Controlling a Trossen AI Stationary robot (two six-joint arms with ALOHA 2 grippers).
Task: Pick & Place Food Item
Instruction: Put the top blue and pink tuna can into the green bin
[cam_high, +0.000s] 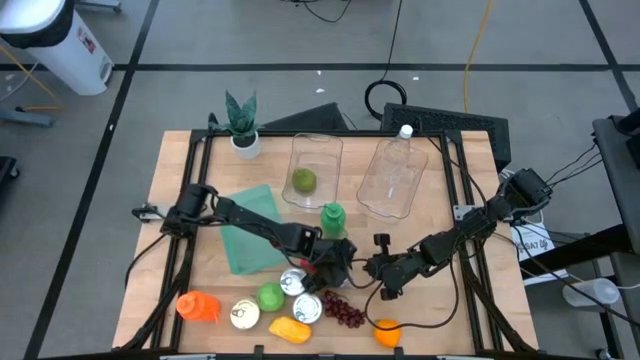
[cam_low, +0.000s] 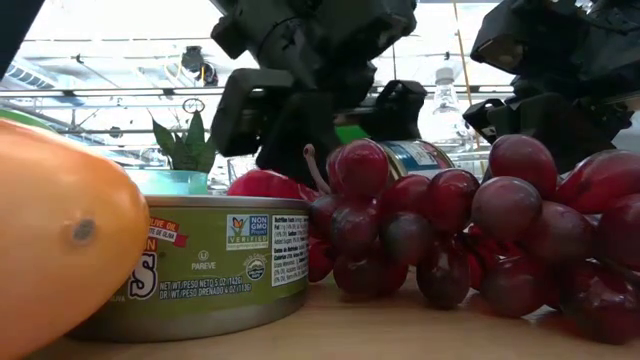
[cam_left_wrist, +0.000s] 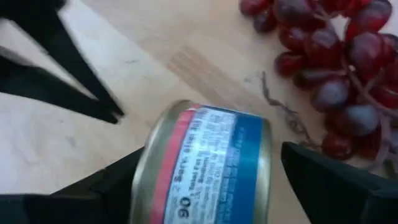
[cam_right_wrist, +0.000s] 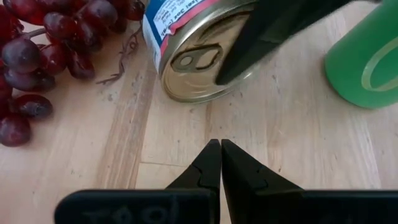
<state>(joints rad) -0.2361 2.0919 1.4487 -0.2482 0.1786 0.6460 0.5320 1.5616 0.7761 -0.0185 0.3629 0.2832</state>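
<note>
In the low view, nearest the lens, an orange fruit (cam_low: 55, 230) fills the left edge, with a green-labelled tin (cam_low: 225, 265) standing just beside it and a bunch of red grapes (cam_low: 470, 235) spreading across the right half. Behind them, at centre, the blue-labelled can (cam_low: 420, 156) lies on its side on the wooden table (cam_low: 330, 335), partly hidden.

The left wrist view shows that can (cam_left_wrist: 208, 165) at lower centre, lying between the left gripper (cam_left_wrist: 211, 186)'s two dark fingers; one finger (cam_left_wrist: 329, 183) stands a little clear of its side, the other looks close against it. The jaws are wide, straddling the can, and whether they press it cannot be told. Grapes (cam_left_wrist: 336, 68) sit at upper right.

In the right wrist view the right gripper (cam_right_wrist: 221, 163), at lower centre, has its fingers pressed together, holding nothing, pointing at the can's pull-tab lid (cam_right_wrist: 199, 59). A green cup (cam_right_wrist: 367, 59) is at right.

From above, both grippers (cam_high: 335, 258) (cam_high: 378, 268) meet at lower centre of the table (cam_high: 180, 180).
</note>
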